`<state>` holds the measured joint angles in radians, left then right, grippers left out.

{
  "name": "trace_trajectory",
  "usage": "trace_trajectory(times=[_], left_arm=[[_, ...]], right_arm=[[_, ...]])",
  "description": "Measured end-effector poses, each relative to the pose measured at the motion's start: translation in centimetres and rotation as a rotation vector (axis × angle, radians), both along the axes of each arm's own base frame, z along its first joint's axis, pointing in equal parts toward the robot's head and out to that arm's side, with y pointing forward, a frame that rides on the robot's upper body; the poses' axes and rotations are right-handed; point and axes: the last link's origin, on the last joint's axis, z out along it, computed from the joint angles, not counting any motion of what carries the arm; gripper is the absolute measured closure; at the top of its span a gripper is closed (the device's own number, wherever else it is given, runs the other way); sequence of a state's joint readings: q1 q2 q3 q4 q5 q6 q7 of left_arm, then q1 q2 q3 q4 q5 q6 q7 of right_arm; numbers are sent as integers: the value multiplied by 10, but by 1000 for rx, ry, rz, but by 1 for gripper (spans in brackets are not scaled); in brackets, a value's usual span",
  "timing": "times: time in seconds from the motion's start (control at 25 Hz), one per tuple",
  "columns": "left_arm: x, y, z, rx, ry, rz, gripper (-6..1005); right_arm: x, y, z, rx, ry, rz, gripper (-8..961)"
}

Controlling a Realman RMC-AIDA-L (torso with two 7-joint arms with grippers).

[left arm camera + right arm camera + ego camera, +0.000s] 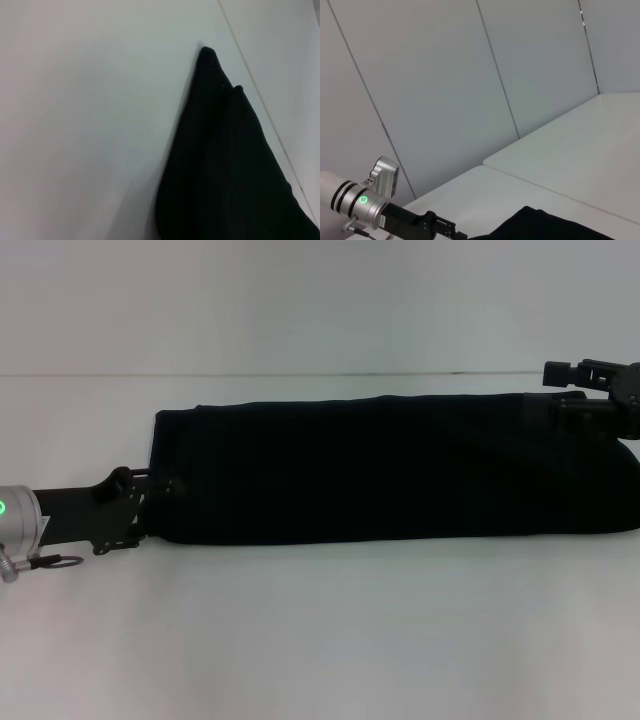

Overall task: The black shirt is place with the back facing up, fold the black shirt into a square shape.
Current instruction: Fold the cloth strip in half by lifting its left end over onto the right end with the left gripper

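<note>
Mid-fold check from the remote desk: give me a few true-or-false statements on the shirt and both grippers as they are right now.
1. The black shirt lies as a long strip across the white table. True.
2. The left gripper is at the strip's left end. True.
3. The right gripper is parked far from the shirt. False: it is raised above the strip's right end.
4. White lettering shows on the shirt. False: only plain black cloth is visible.
5. The shirt is already a square. False: it is much longer than it is deep.
</note>
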<state>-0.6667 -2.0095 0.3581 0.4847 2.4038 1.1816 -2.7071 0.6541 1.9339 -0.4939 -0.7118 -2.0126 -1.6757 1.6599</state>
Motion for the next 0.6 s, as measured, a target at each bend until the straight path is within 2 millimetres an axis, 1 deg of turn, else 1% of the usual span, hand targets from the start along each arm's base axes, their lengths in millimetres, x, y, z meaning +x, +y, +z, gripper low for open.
trace_trajectory(times=[0.2, 0.6], left_arm=[[0, 0, 0, -1, 17, -20, 392], [-1, 0, 1, -4, 29, -25, 589]], right_arm=[[1, -1, 0, 1, -1, -3, 9], [3, -1, 1, 2, -2, -6, 9]])
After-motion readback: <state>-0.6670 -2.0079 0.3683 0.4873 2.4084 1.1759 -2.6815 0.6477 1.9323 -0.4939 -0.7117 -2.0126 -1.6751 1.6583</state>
